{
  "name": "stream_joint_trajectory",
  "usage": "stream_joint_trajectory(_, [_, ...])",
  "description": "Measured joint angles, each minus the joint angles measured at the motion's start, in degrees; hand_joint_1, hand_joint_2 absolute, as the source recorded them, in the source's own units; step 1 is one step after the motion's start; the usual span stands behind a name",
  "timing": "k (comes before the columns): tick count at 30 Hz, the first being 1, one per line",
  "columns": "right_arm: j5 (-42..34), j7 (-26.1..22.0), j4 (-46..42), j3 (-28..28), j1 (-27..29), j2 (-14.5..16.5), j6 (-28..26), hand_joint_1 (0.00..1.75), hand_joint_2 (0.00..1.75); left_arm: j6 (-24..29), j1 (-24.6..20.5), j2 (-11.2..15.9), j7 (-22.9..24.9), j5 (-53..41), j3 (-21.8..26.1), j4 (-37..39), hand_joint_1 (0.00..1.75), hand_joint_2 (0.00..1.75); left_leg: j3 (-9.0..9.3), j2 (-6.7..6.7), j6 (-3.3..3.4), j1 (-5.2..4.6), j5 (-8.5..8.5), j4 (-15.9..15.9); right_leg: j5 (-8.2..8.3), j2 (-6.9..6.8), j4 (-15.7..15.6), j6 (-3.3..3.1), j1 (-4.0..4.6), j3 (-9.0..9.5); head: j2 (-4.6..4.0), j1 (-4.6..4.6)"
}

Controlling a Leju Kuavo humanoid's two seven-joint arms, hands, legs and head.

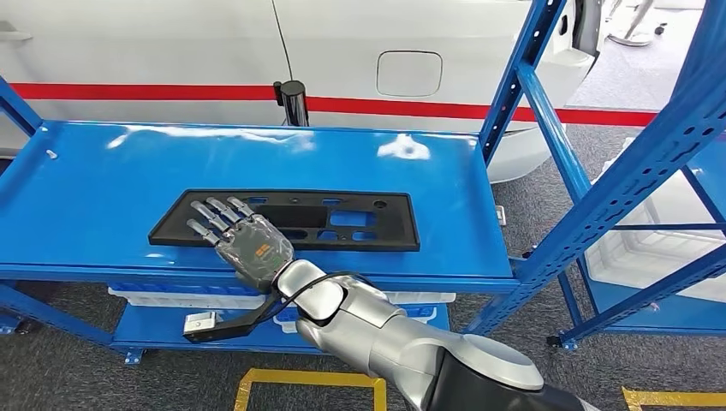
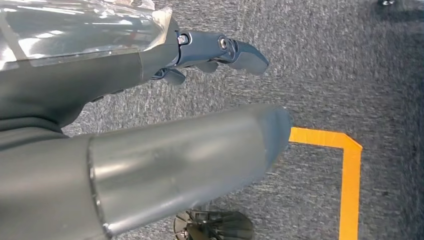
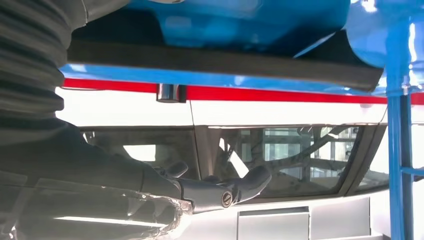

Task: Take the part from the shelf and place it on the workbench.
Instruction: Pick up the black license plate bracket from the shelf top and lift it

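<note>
A flat black plastic part [image 1: 342,219] with several cut-outs lies on the top deck of the blue shelf [image 1: 94,188]. My right hand [image 1: 243,238] reaches in from the front, fingers stretched out flat over the part's left end and holding nothing; I cannot tell whether it touches. The right wrist view has the part's dark edge [image 3: 225,62] against the blue deck, with the hand's fingers [image 3: 225,192] spread apart from it. My left hand [image 2: 215,52] hangs over grey carpet, fingers loose and empty.
A white car body with a red stripe [image 1: 171,51] stands right behind the shelf. Blue uprights [image 1: 548,120] frame the right end, and a second rack with a white bin [image 1: 651,248] is beyond. White trays [image 1: 171,296] fill the lower deck. Yellow tape [image 1: 308,377] marks the floor.
</note>
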Motion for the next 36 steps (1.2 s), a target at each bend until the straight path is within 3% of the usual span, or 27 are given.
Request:
stream_joint_trajectory(1, [0.0,0.0,0.0,0.0,0.1,-0.1,0.0,0.00,1.75,-0.1,0.0,0.0,0.0,-0.1,0.0,0.0,0.00,0.00,0.00,-0.29,0.04,-0.11,-0.01,0.0,0.03,0.10,1.0,0.20,0.02,-0.71,0.00,0.01])
stream_joint_trajectory(2, [-0.1,0.0,0.0,0.0,0.1,-0.2,0.0,0.00,1.75,-0.1,0.0,0.0,0.1,-0.2,0.0,0.0,0.00,0.00,0.04,-0.59,0.04,-0.22,-0.02,0.0,0.96,0.20,-0.4,0.51,0.07,-0.16,0.00,0.00])
stream_joint_trajectory(4, [-0.1,0.0,0.0,0.0,0.0,-0.3,0.0,0.00,1.75,-0.2,0.0,0.0,0.2,-0.4,0.0,0.0,0.00,0.00,0.14,-1.16,-0.01,-0.37,-0.05,0.0,4.20,0.65,-8.5,0.84,0.19,3.60,0.00,0.01])
stream_joint_trajectory(6, [-0.1,0.0,0.0,0.0,0.0,-0.3,0.0,0.00,1.75,-0.3,0.0,-0.1,0.2,-0.6,0.0,0.0,0.00,0.00,0.08,-1.61,-0.34,-0.60,-0.20,0.2,6.61,1.18,-14.9,0.44,0.33,6.68,0.00,-0.04])
stream_joint_trajectory(10, [0.0,0.6,0.1,-0.1,-0.2,-0.1,0.1,0.00,0.00,-0.3,0.0,0.0,0.4,-0.7,0.0,0.0,0.00,0.00,-0.24,-1.53,-1.62,-0.33,-0.60,0.6,7.61,1.07,-16.5,-0.63,0.02,7.46,0.00,-0.11])
stream_joint_trajectory(12, [0.3,2.1,0.1,-0.1,-0.4,0.1,0.5,0.00,0.00,-0.3,-0.1,0.1,0.4,-0.7,0.0,0.0,0.00,0.00,-1.69,-0.60,-2.40,-0.05,-2.81,3.9,7.83,0.87,-16.8,-1.15,-0.40,7.70,0.00,-0.16])
stream_joint_trajectory(14, [0.6,4.1,0.4,-0.2,-0.4,0.0,1.2,0.00,0.00,-0.3,-0.1,0.1,0.4,-0.8,0.0,0.0,0.00,0.00,-5.13,0.10,-3.16,0.25,-6.47,11.1,7.78,0.67,-16.9,-1.31,-0.36,7.72,0.00,-0.19])
stream_joint_trajectory(15, [0.5,5.1,0.6,-0.2,-0.4,0.0,1.6,0.00,0.00,-0.3,-0.1,0.1,0.4,-0.8,0.0,0.0,0.00,0.00,-6.80,0.20,-3.47,0.42,-7.66,14.3,7.77,0.56,-16.8,-1.32,-0.35,7.70,0.00,-0.19])
stream_joint_trajectory(16, [0.5,6.0,0.9,-0.3,-0.4,-0.1,1.9,0.00,0.00,-0.3,0.0,0.1,0.4,-0.8,0.0,0.0,0.00,0.00,-7.73,0.31,-3.73,0.61,-7.80,16.0,7.76,0.47,-16.8,-1.32,-0.36,7.69,0.00,-0.19])
stream_joint_trajectory(17, [0.5,6.7,1.2,-0.4,-0.4,-0.2,2.1,0.00,0.00,-0.3,0.0,0.1,0.4,-0.9,0.0,0.0,0.00,0.00,-7.46,0.42,-3.94,0.83,-6.73,15.2,7.75,0.41,-16.8,-1.30,-0.41,7.71,0.00,-0.19])
stream_joint_trajectory(20, [0.8,8.3,2.0,-0.9,-0.8,-0.2,2.2,0.00,0.00,-0.3,0.0,0.2,0.5,-1.2,0.0,0.0,0.00,0.00,-1.99,0.98,-4.26,1.35,-1.35,4.4,7.58,0.38,-16.6,-0.94,-0.38,7.80,0.00,-0.19])
stream_joint_trajectory(22, [1.2,9.6,2.7,-1.4,-1.2,-0.2,2.1,0.00,0.00,-0.3,-0.1,0.1,0.5,-1.4,0.0,0.0,0.00,0.00,-0.03,0.96,-3.78,1.22,-0.34,0.5,7.30,0.38,-16.4,-0.56,0.05,7.66,0.00,-0.04])
stream_joint_trajectory(25, [1.9,11.7,3.9,-2.0,-1.4,-0.4,2.2,0.00,0.00,-0.3,-0.1,-0.1,0.6,-1.7,0.0,0.0,0.00,0.00,-0.05,0.55,-3.08,0.69,-0.22,0.2,7.16,0.28,-16.3,-0.57,0.43,7.56,0.00,0.11])
stream_joint_trajectory(30, [2.7,14.5,6.2,-2.9,-1.8,-0.5,3.0,0.00,0.00,-0.1,-0.1,-0.1,0.8,-1.9,0.1,0.0,0.00,0.00,-0.15,0.37,-2.17,-0.18,-0.23,0.3,7.47,0.07,-16.7,-0.01,-0.05,7.69,0.00,0.10])
stream_joint_trajectory(36, [3.5,16.2,8.9,-4.6,-2.2,-0.5,2.3,0.00,0.00,0.2,-0.1,-0.2,1.1,-1.9,0.5,0.0,0.00,0.00,-0.19,0.38,-1.86,-0.38,-0.25,0.3,7.63,0.08,-16.8,0.63,-0.23,7.68,0.00,0.10])
